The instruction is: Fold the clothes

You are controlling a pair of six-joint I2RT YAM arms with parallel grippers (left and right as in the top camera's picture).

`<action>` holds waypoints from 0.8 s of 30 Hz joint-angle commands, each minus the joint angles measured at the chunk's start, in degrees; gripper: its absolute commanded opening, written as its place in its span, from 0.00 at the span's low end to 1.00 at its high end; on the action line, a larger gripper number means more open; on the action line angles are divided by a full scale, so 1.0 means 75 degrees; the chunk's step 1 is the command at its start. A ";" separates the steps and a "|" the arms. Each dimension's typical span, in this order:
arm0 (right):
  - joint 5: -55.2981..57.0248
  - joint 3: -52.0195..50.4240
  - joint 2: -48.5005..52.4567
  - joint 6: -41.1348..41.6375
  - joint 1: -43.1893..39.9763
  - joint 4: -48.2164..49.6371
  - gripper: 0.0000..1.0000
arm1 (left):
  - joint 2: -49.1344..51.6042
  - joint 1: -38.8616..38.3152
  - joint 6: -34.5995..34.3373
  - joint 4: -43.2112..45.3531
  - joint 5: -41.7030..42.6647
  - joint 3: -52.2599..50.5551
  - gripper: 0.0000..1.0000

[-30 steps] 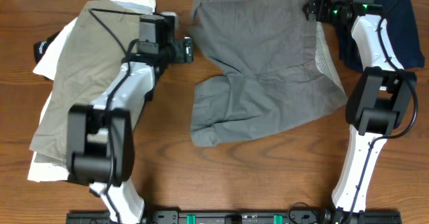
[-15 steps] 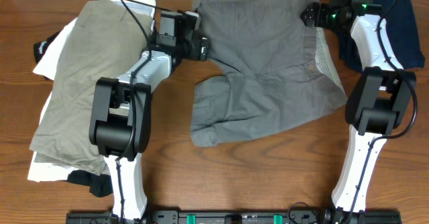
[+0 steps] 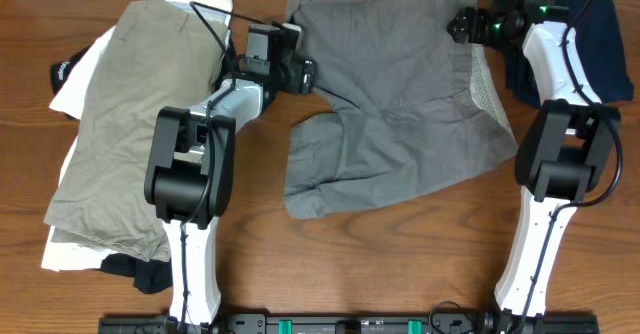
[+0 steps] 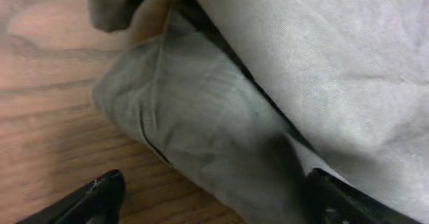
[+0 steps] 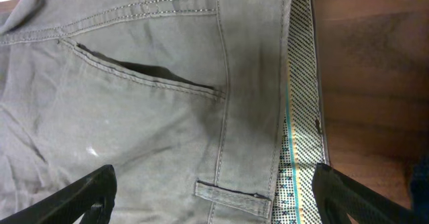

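The grey shorts lie spread across the table's middle, waistband at the right, legs toward the left. My left gripper is open at the inner edge of the upper leg; in the left wrist view its fingers straddle a fold of the grey cloth on the wood. My right gripper is open over the waistband's far corner; in the right wrist view its fingers span the waistband, a belt loop and a pocket slit. Khaki-tan shorts lie on a pile at the left.
White garments and a black one lie under the khaki shorts. A navy garment sits at the far right behind the right arm. The table's front edge holds the arm bases. Bare wood lies in front of the shorts.
My left arm has swung from over the khaki pile to the right, bringing its gripper to the edge of the grey shorts. The right arm has barely moved.
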 commanded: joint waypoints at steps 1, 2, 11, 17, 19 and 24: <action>-0.0058 0.0114 -0.0265 -0.0154 0.0050 -0.0006 0.91 | 0.0067 -0.0023 0.0085 0.0076 -0.0271 0.0114 0.80; -0.0061 0.0114 -0.0265 -0.0152 0.0050 -0.0006 0.91 | 0.0079 -0.0023 0.0108 0.0125 -0.0268 0.0114 0.75; -0.0061 0.0114 -0.0265 -0.0152 0.0073 -0.0090 0.91 | 0.0271 -0.0146 0.0041 0.0350 -0.0268 0.0114 0.32; -0.0061 0.0114 -0.0265 -0.0154 0.0099 -0.0152 0.91 | 0.0259 -0.0184 -0.0962 0.0329 -0.0318 0.0117 0.08; -0.0064 0.0114 -0.0265 -0.0154 0.0099 -0.0181 0.91 | 0.0169 -0.0137 -0.1408 0.0189 -0.0568 0.0117 0.06; -0.0058 0.0114 -0.0265 -0.0157 0.0044 -0.0262 0.91 | -0.0516 -0.0076 -0.1769 -0.0769 -0.1550 0.0117 0.06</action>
